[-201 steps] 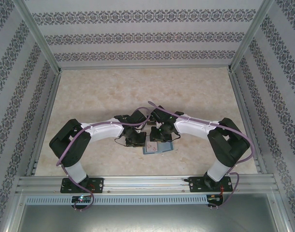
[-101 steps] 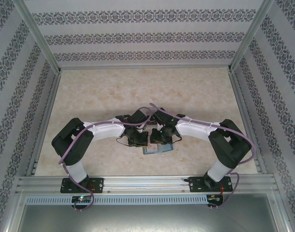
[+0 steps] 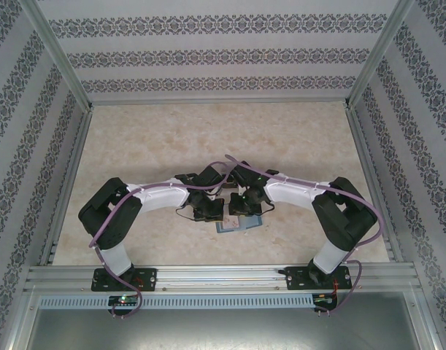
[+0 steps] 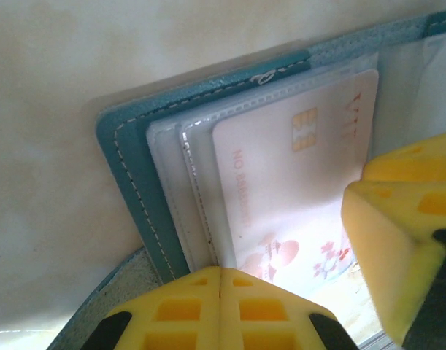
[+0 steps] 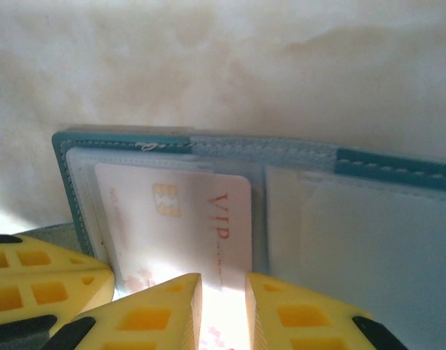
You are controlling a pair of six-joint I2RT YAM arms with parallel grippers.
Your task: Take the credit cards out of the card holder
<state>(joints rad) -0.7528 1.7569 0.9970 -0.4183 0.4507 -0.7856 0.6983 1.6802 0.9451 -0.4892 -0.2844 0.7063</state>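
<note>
Credit card (image 5: 179,226), pale plastic with a gold chip, lies sleeved in the open teal folding card holder (image 5: 120,140) on the table. Your closed left gripper (image 4: 220,284) seemingly pins the holder steady. Your right gripper (image 5: 223,292), narrowly parted, straddles the card's near edge; whether it grips, you cannot tell.

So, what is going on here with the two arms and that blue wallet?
Both arms are working on the open card holder, which lies flat on the table. The left gripper is shut and seems to press down at the holder's edge, beside the clear sleeves. The right gripper, jaws slightly apart, sits over the near edge of a pale card marked VIP. That card appears to be still in its sleeve.
</note>
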